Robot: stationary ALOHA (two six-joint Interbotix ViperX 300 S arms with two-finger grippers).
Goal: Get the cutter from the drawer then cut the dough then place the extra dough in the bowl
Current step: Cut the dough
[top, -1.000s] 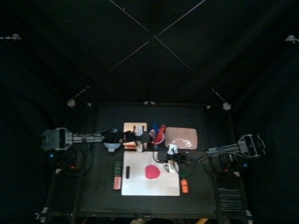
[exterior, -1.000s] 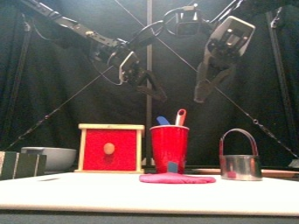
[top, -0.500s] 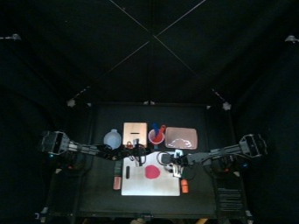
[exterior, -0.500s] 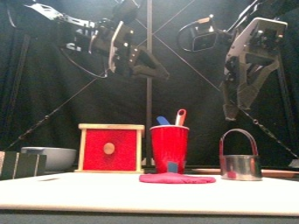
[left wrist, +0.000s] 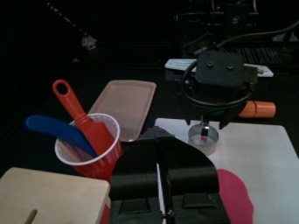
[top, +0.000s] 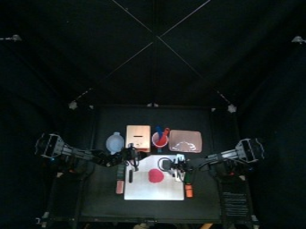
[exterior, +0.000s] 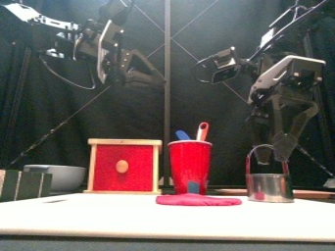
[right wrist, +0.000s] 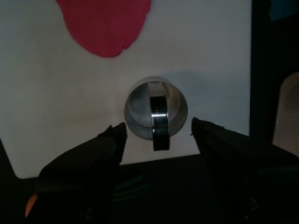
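From where I stood, the tabletop [top: 96, 201] carried one of nearly everything: one white cutting board [top: 141, 190], one flat red disc of dough [exterior: 199, 200], one wooden box [exterior: 124, 167] with a red front, one round metal cutter [exterior: 269, 182], one blue-grey bowl [top: 114, 141], one pink tray [top: 187, 139] and one red cup [exterior: 190, 165]. The cup held two toys, one blue knife [exterior: 182, 135] and one red spatula [exterior: 202, 130]. I counted one small orange toy, at the right side of the board. Two arms, so two tools: the left tool [left wrist: 163, 147] and the right tool [right wrist: 159, 133].
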